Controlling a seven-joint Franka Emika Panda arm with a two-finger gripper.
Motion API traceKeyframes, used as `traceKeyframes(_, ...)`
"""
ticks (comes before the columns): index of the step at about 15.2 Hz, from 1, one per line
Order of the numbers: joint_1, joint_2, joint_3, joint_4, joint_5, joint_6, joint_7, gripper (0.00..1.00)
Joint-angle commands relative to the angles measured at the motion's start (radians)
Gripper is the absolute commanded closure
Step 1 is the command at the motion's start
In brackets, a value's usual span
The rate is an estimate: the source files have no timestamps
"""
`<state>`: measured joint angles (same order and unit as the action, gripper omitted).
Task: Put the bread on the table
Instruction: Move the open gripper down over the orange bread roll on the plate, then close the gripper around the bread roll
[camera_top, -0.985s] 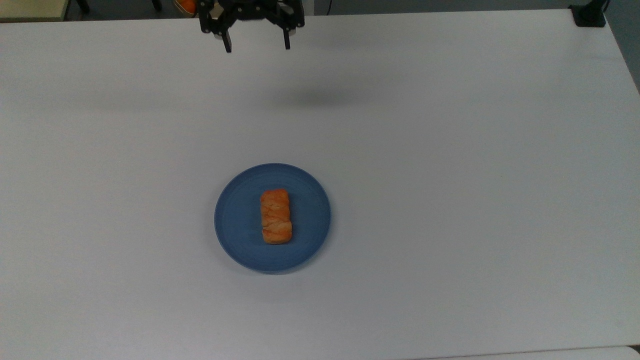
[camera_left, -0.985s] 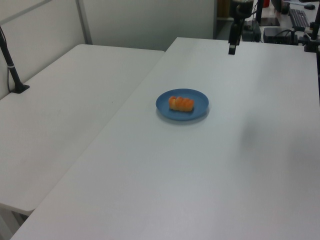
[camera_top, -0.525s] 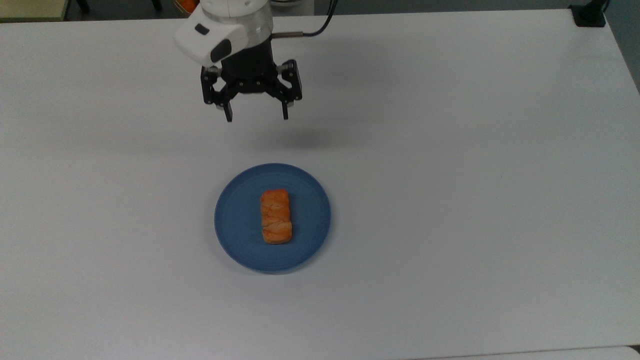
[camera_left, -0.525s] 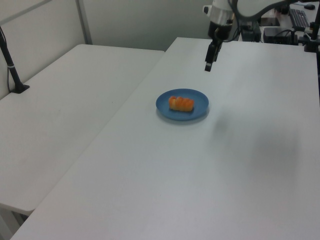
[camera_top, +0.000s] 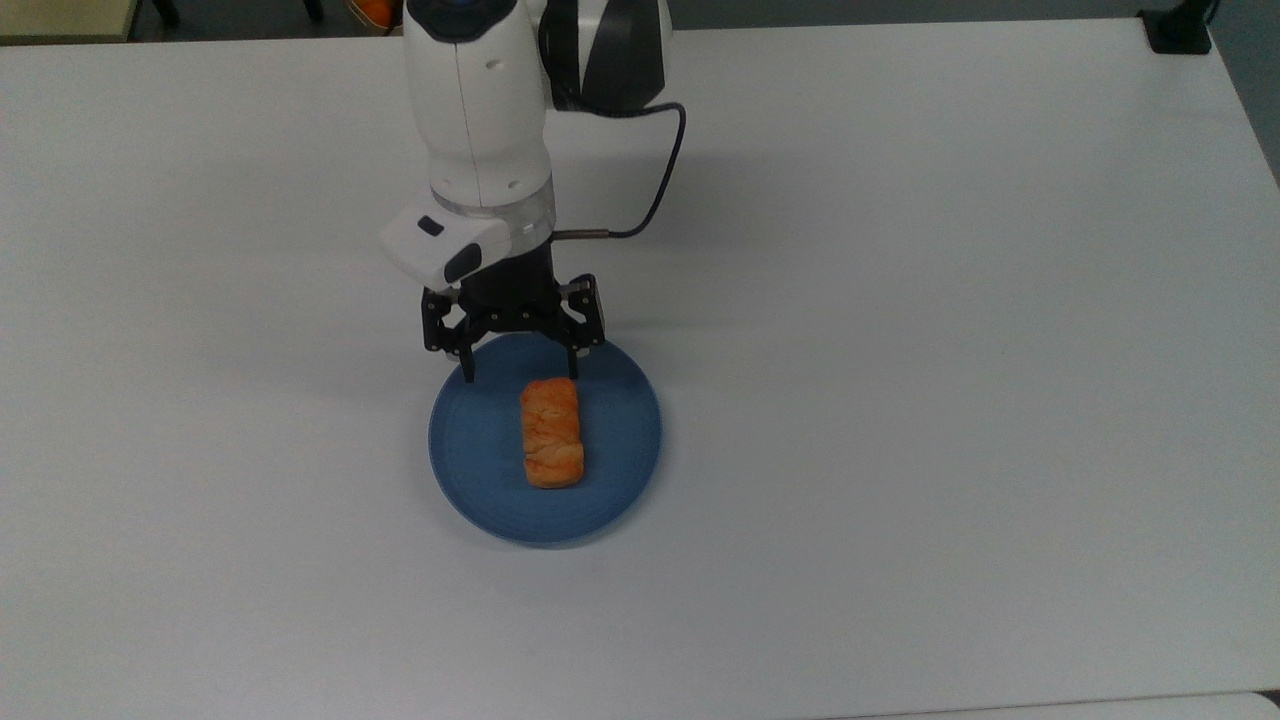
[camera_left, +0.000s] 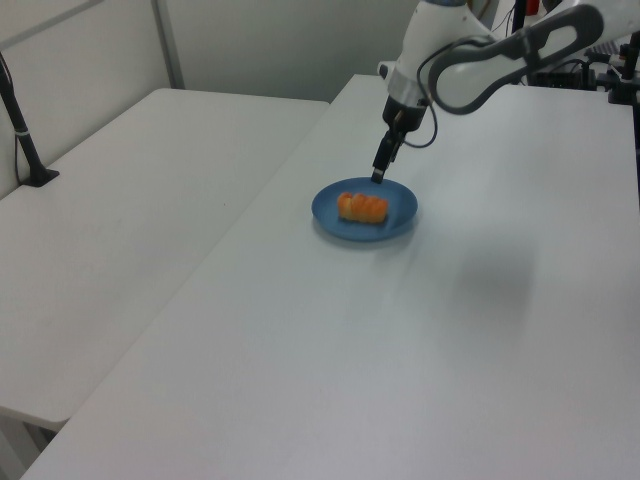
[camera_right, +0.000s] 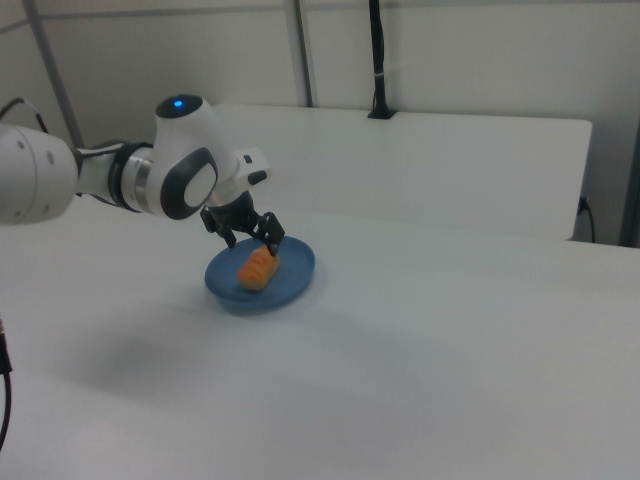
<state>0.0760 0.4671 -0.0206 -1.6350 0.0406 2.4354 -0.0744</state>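
The gripper (camera_top: 520, 378) hovers with fingers spread, empty. The bread (camera_top: 552, 432) on the blue plate (camera_top: 480, 450) lies just beyond its fingertips, toward the top view's bottom, its long axis running away from them.

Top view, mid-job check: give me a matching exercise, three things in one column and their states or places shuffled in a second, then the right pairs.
Things:
1. bread
2. hand
3. blue plate

States or places:
A. lies flat on the table, carrying something
B. open, above the plate's edge nearest the top view's top
C. rests at the plate's middle, ungrasped

Pairs: 1-C, 2-B, 3-A
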Motion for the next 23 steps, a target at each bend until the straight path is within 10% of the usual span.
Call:
traceKeyframes(1, 0.027, 0.093, -0.004, 0.049, 0.010, 0.121, 0.004, 0.00)
traceKeyframes(15, 0.057, 0.148, -0.004, 0.047, -0.091, 0.195, 0.076, 0.00)
traceKeyframes(23, 0.048, 0.133, -0.004, 0.040, -0.130, 0.194, 0.077, 0.67)
